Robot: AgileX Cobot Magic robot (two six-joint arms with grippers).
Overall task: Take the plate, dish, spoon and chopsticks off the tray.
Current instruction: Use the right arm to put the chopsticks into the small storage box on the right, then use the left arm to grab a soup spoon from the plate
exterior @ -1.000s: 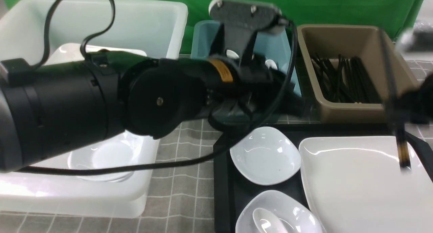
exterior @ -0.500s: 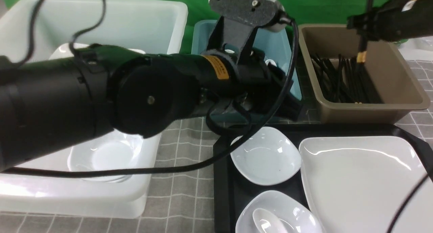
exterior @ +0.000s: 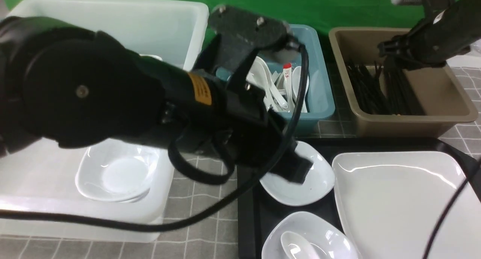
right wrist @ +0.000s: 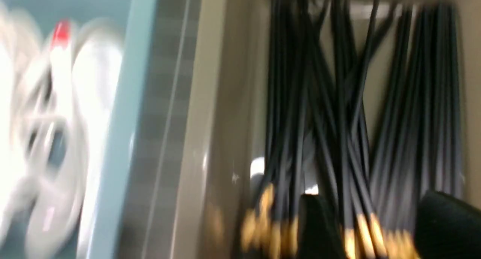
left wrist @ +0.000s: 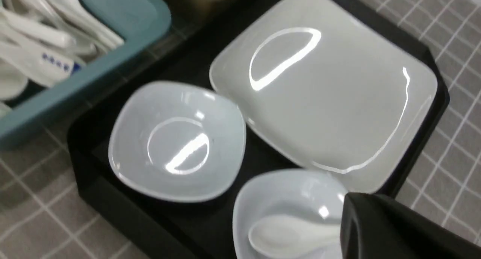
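Black chopsticks (right wrist: 338,120) lie heaped in the brown tub (right wrist: 225,101) beneath the right gripper (right wrist: 379,217), jaws wide, holding nothing. Left gripper (exterior: 295,169), jaws closed, hovers over a small dish (exterior: 319,178) on the tray (exterior: 248,214).

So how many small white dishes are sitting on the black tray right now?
2. One dish lies at the tray's far left corner; the other dish sits nearer, holding the spoon. Both are beside the plate; none seems hidden.

Count: one tray (exterior: 250,221), one plate (exterior: 398,202), two dishes (exterior: 315,176) (exterior: 319,232) and one spoon (exterior: 295,246) on it; three tubs (exterior: 161,26) (exterior: 319,116) (exterior: 413,125), white, teal and brown, holding at least one further dish (exterior: 116,172), many spoons (exterior: 270,86) and many chopsticks (exterior: 368,93) respectively.
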